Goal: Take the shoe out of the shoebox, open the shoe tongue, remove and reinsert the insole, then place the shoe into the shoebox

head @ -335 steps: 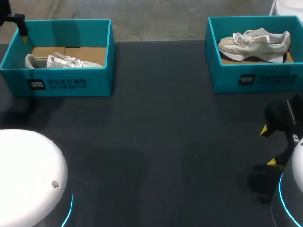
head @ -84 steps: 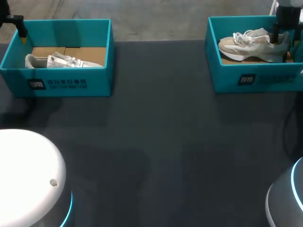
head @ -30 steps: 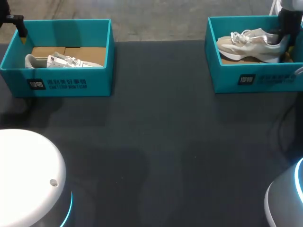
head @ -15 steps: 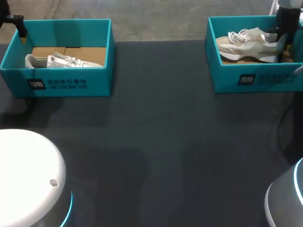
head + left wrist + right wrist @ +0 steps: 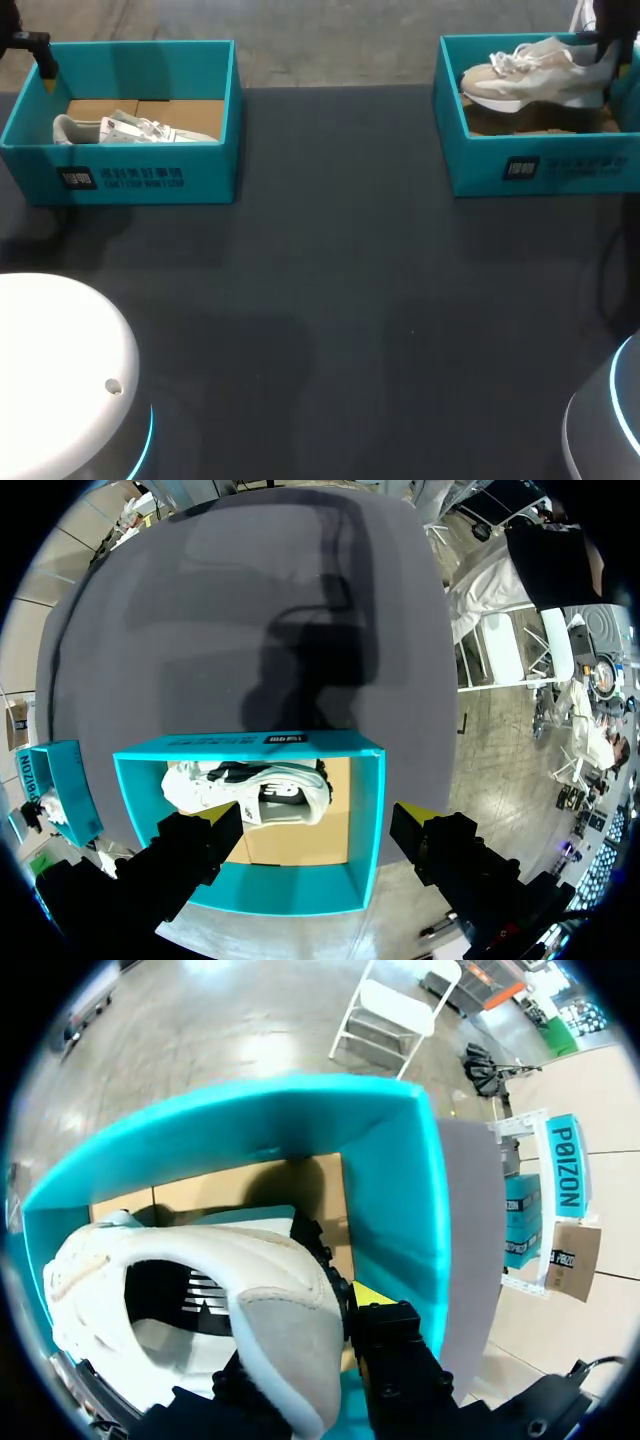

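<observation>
A beige shoe (image 5: 535,75) hangs raised above the cardboard floor of the right teal shoebox (image 5: 540,165), toe pointing left. My right gripper (image 5: 600,50) is shut on its heel at the box's far right end. In the right wrist view the padded heel (image 5: 270,1310) sits clamped between the fingers of the right gripper (image 5: 310,1360), one yellow tip showing beside it. My left gripper (image 5: 45,65) hovers open over the far left corner of the left teal shoebox (image 5: 120,170), which holds a white shoe (image 5: 130,128). In the left wrist view the left gripper (image 5: 315,825) stands high above that white shoe (image 5: 255,790), with nothing between its fingers.
Dark table (image 5: 330,300) stretches between the two boxes and toward the front. The white robot base (image 5: 60,380) fills the front left corner. The right shoebox's walls (image 5: 390,1180) closely surround the lifted shoe.
The right gripper has tightened on the heel and lifted the beige shoe off the box floor, up toward the box rim. The left arm has stayed still.
</observation>
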Controlling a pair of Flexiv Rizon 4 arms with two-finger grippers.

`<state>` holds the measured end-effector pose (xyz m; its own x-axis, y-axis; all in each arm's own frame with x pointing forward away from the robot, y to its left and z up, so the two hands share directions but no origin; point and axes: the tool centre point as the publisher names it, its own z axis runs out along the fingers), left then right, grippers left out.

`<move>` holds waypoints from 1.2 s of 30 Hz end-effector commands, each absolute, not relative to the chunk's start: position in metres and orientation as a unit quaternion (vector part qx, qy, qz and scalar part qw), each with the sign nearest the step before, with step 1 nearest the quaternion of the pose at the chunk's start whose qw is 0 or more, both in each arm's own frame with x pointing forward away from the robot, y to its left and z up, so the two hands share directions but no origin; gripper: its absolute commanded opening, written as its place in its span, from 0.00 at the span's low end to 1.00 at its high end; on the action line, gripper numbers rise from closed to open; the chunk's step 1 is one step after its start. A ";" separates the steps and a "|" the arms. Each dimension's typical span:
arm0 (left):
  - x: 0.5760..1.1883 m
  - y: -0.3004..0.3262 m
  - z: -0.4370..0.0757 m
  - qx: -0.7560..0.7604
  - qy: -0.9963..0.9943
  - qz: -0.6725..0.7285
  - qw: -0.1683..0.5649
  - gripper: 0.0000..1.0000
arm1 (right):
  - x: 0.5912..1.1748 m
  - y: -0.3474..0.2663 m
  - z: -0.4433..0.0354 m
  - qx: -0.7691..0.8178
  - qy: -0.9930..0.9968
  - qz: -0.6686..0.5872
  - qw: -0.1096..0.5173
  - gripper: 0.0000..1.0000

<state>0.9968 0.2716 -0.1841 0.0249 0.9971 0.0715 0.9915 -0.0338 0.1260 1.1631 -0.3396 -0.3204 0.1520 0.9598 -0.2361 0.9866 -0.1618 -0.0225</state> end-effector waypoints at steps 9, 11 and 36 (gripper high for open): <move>0.996 0.271 -0.184 0.715 0.695 0.071 0.020 1.00 | 1.154 -0.342 -0.261 0.760 0.635 -0.098 0.092 0.00; 0.996 0.271 -0.184 0.715 0.695 0.071 0.020 1.00 | 1.153 -0.344 -0.250 0.760 0.635 -0.100 0.098 0.00; 0.996 0.271 -0.184 0.715 0.695 0.071 0.020 1.00 | 1.116 -0.333 -0.163 0.772 0.620 -0.093 0.108 0.00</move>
